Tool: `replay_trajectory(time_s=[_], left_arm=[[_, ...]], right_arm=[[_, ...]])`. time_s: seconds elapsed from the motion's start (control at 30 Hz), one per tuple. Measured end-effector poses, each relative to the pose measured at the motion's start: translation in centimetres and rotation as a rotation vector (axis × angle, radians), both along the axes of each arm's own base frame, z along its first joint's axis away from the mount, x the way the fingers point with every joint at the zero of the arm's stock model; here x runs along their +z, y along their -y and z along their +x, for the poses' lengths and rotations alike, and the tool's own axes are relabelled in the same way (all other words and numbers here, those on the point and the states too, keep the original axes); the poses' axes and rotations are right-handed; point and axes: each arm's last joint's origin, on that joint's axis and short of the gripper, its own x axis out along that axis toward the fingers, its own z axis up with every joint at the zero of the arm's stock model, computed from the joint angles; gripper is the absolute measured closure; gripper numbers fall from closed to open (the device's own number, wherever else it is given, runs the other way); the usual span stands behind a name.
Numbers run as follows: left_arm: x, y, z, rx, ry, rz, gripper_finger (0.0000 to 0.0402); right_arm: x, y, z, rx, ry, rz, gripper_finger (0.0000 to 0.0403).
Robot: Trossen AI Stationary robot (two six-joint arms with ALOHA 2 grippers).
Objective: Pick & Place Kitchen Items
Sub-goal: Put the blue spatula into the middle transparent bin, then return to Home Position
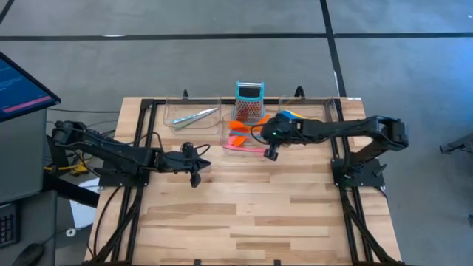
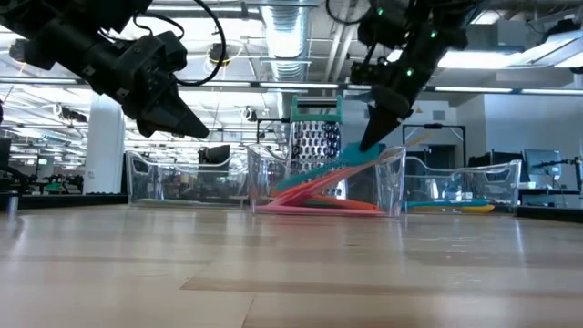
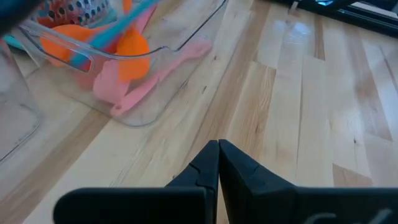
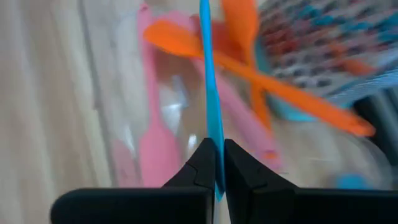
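The right gripper (image 4: 217, 163) pinches tight on the thin blue plastic utensil (image 4: 208, 93), which pokes out ahead of its tips, over the clear plastic tray (image 1: 255, 148) of orange and pink utensils (image 4: 249, 68). I think it should lower slowly, then let go once the blue utensil rests inside. The left gripper (image 3: 218, 163) is shut and holds nothing, waiting off to the side.

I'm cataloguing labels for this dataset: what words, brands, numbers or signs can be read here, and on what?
None can be read.
Monitor at the high view's left edge: lines of text on its screen, too small to read.
Grater, clear trays and utensils: no lettering visible.
Room behind, low view: no legible signs.
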Motion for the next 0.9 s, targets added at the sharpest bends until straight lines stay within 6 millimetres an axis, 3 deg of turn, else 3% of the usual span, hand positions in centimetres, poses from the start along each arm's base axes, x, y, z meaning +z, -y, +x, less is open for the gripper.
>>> replay_trajectory(time_s=[0.17,0.3,0.5,0.63,0.77,0.9], left_arm=[[0.0,0.0,0.0,-0.001,0.002,0.000,0.0400],[0.0,0.0,0.0,-0.001,0.002,0.000,0.0400],[0.0,0.0,0.0,-0.007,0.002,0.009,0.0400],[0.5,0.0,-0.1,-0.043,0.011,0.066,0.0400],[1.6,0.2,-0.6,-0.102,0.044,0.147,0.0400],[2.8,0.6,-1.3,-0.146,0.096,0.188,0.0400]], right_arm=[[-0.9,0.0,0.7,0.032,0.000,0.045,0.0390],[-0.5,-0.3,0.8,0.041,0.015,0.045,0.0333],[4.0,-0.5,0.8,0.071,0.080,-0.008,0.0241],[7.4,-1.3,-0.1,0.077,0.098,0.002,0.0211],[8.7,-2.8,-2.1,0.089,0.093,0.062,0.0255],[8.3,-4.3,-3.9,0.143,0.098,0.062,0.0371]])
